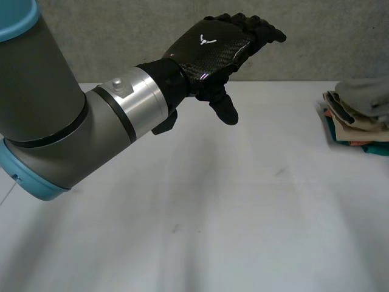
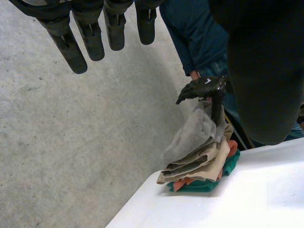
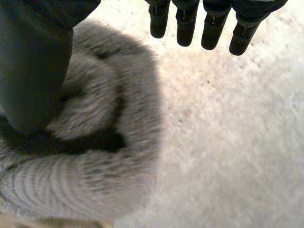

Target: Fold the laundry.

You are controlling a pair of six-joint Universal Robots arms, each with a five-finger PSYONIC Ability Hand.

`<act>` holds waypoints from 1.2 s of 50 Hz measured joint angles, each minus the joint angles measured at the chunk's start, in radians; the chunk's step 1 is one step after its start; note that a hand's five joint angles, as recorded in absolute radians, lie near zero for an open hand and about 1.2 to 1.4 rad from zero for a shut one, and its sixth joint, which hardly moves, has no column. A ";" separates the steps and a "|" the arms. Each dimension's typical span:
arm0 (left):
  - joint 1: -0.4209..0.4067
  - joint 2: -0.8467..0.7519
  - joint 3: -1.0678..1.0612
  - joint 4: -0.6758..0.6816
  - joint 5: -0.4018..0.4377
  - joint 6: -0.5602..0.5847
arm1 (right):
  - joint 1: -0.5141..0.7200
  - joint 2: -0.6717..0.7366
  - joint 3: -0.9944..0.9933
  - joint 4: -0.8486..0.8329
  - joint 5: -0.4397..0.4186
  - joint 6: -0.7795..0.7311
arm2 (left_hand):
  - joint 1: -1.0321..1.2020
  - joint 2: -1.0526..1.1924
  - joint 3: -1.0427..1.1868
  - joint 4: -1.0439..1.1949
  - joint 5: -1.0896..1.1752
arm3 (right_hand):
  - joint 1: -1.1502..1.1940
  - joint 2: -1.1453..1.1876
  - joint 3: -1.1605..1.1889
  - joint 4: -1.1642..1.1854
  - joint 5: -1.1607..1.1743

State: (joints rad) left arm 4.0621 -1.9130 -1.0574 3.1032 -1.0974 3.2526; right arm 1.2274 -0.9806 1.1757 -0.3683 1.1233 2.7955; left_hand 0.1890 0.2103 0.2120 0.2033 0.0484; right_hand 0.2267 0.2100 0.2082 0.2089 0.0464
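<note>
Laundry (image 1: pixel 355 118) sits stacked at the tabletop's (image 1: pixel 213 213) right edge, grey fleece (image 3: pixel 109 142) on top. Over it the right robot hand (image 2: pixel 202 88) spreads straight-fingered, gripping nothing; the left robot hand (image 1: pixel 209 52) hangs relaxed, empty. Fleece looks soft, light, floppy: pinch a corner.

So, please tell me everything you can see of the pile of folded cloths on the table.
The pile sits at the table's far corner, on the robot's right. Its folded layers are a fuzzy grey cloth on top, beige ones beneath, then orange, and teal at the bottom. The right hand is over it, thumb seemingly touching the grey cloth.
</note>
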 measured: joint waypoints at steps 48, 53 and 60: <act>0.489 -0.169 0.071 0.057 -0.486 0.473 | 0.465 -0.426 0.502 0.043 -0.027 -0.121 | 0.000 0.000 0.000 0.000 0.000 | 0.000 0.000 0.000 0.000 0.000; 0.572 -0.397 0.109 0.203 -0.403 0.558 | 0.521 -0.347 0.549 0.099 0.030 -0.209 | 0.003 0.000 0.000 0.000 0.000 | 0.000 0.000 0.000 0.000 0.000; 0.635 -0.688 0.258 0.321 -0.180 0.559 | 0.526 -0.307 0.617 0.092 0.083 -0.256 | 0.022 0.010 0.007 0.011 0.004 | 0.000 0.000 0.000 0.000 0.000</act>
State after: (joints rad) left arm 4.6970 -2.6011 -0.7991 3.4238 -1.2773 3.8116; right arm 1.7536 -1.2877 1.7929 -0.2760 1.2065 2.5391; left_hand 0.2113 0.2205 0.2195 0.2148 0.0526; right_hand 0.2267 0.2098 0.2082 0.2089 0.0465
